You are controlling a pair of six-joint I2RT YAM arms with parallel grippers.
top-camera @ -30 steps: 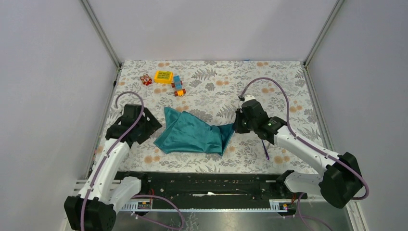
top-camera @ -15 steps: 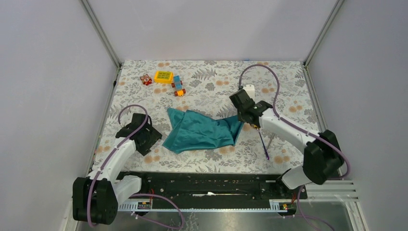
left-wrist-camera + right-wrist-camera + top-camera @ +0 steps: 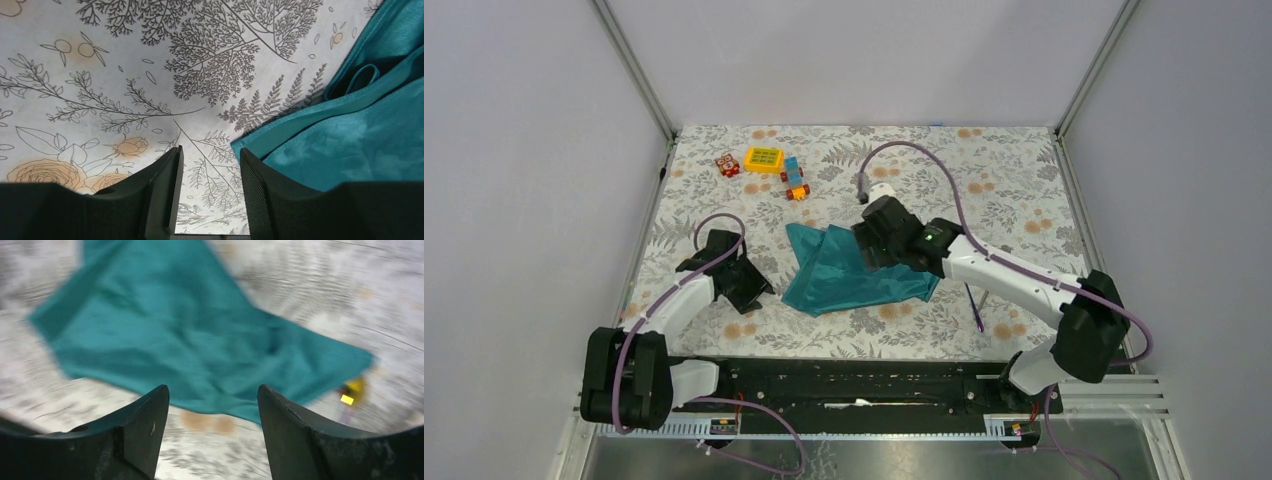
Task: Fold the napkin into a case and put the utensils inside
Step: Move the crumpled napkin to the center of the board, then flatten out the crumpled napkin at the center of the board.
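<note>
From above, the teal napkin (image 3: 839,275) lies crumpled in the middle of the floral worktop (image 3: 1014,180), one corner pointing away from the arms and its long edge facing them. The right hand (image 3: 869,250) hangs over the napkin's right half and covers part of it; from here I cannot tell whether it touches the cloth. The left hand (image 3: 752,285) sits low on the worktop just beside the napkin's left edge. A purple-handled utensil (image 3: 974,303) lies to the right of the napkin, partly under the right arm. Toy blocks (image 3: 764,160) sit well apart at the far left.

The left wrist view shows the left hand (image 3: 211,152) slightly parted with only bare worktop in the gap. Its right finger (image 3: 260,195) is at the napkin's (image 3: 350,125) hemmed corner, where the cloth is folded over itself.

The right wrist view is blurred. The right hand (image 3: 212,392) is spread wide and holds nothing, with the napkin (image 3: 200,340) spread out below and beyond its fingers. A small yellow blur (image 3: 352,390) shows past the cloth's right corner, too smeared to identify
</note>
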